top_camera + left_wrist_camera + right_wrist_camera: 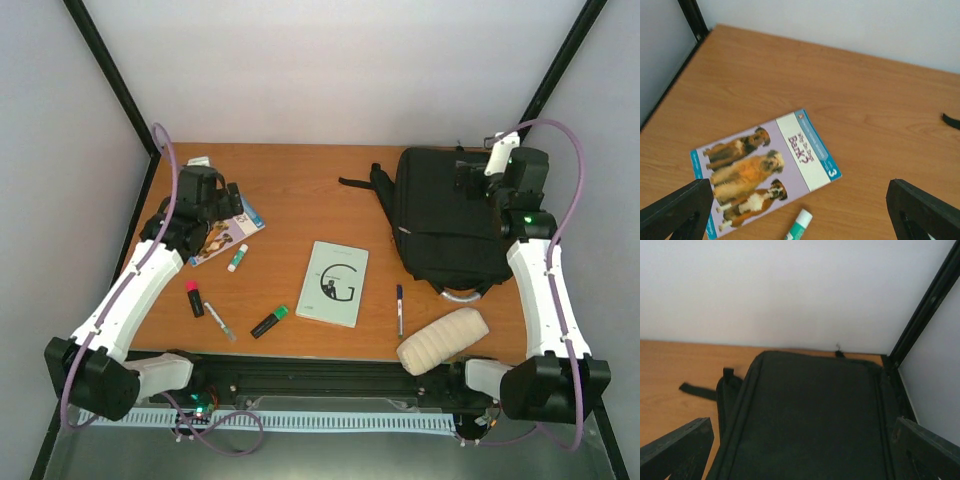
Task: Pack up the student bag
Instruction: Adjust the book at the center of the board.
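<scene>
The black student bag (440,225) lies flat at the table's back right, its grey handle loop (462,295) toward the front and its straps (362,184) off its left side. In the right wrist view the bag (810,420) fills the space under my right gripper (800,452), which is open and empty above it. My right gripper (472,180) hovers over the bag's far end. My left gripper (228,198) is open and empty above a dog picture book (762,175), with a green glue stick (799,226) just below the book.
A white notebook marked G (334,283) lies mid-table with a dark pen (399,308) to its right. A cream padded pouch (443,340) sits at the front right. A pink highlighter (194,298), a green highlighter (270,320) and a thin silver pen (220,321) lie front left.
</scene>
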Controlling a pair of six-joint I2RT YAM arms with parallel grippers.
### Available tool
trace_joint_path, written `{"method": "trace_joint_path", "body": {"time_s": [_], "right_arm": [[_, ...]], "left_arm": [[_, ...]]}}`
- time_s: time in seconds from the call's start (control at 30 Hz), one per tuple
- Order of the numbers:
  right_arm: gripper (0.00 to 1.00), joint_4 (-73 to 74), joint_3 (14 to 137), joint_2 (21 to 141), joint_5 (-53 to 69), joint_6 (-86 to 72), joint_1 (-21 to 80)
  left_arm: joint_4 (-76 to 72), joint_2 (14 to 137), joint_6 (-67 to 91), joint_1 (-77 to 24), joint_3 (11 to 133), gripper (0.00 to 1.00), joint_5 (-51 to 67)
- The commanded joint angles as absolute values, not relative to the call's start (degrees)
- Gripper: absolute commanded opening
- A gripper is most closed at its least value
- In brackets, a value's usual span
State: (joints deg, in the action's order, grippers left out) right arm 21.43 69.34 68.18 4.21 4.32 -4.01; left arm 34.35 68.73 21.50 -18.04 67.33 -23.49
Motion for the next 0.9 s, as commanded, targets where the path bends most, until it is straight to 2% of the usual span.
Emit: {"method": "trace_joint_path", "body": {"time_s": [0.0, 0.13, 0.3, 0.5, 0.87], "right_arm": [[1.0, 24.7, 67.8, 69.1, 7.1, 9.3, -3.4], [1.0, 30.3, 66.4, 68.9, 8.8, 16.1, -3.1], [0.99, 36.6, 63.2, 67.2, 10.4, 23.9, -2.8], [0.9, 44.4, 59.7, 66.4, 11.9, 30.8, -2.5], [0.74, 54.2, 60.6, 70.3, 19.9, 36.6, -0.8]], "left_arm": [[30.2, 68.0, 23.7, -14.5, 63.3, 0.96, -10.8], [29.2, 68.5, 25.2, -13.0, 59.5, 0.88, -1.0], [29.1, 69.0, 25.2, -14.1, 56.6, 0.83, 7.6], [29.0, 71.5, 25.8, -18.2, 54.9, 0.81, 14.7], [26.3, 82.6, 27.8, -29.8, 56.9, 0.77, 19.1]]}}
